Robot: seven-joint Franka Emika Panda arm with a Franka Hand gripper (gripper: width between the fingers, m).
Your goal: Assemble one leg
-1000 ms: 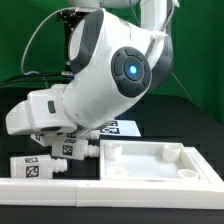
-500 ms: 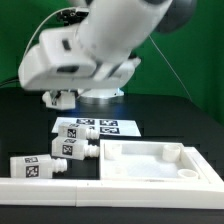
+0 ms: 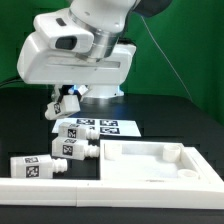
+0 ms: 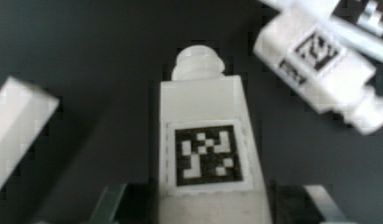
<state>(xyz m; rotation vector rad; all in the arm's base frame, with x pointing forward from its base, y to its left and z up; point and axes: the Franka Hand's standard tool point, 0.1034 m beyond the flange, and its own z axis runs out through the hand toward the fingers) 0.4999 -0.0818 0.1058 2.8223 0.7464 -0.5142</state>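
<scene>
In the wrist view one leg [image 4: 207,130], a white post with a square tag and its round stub pointing away, lies centred between my fingers. My gripper [image 4: 218,205] is closed on the leg. In the exterior view my gripper [image 3: 60,104] hangs at the back left, holding a white piece that I take to be this leg. Three more legs lie in front: one [image 3: 76,129] by the marker board, one [image 3: 70,148] against the panel, and one [image 3: 34,166] at the exterior view's left.
The marker board [image 3: 112,127] lies behind the large white tray-like panel [image 3: 150,162]. A long white bar [image 3: 40,189] runs along the front. In the wrist view another leg [image 4: 323,52] lies close by, and a white piece [image 4: 17,130] sits on the other side.
The arm has swung up and toward the exterior view's right, uncovering the marker board and the legs. The gripper has come up at the back left.
</scene>
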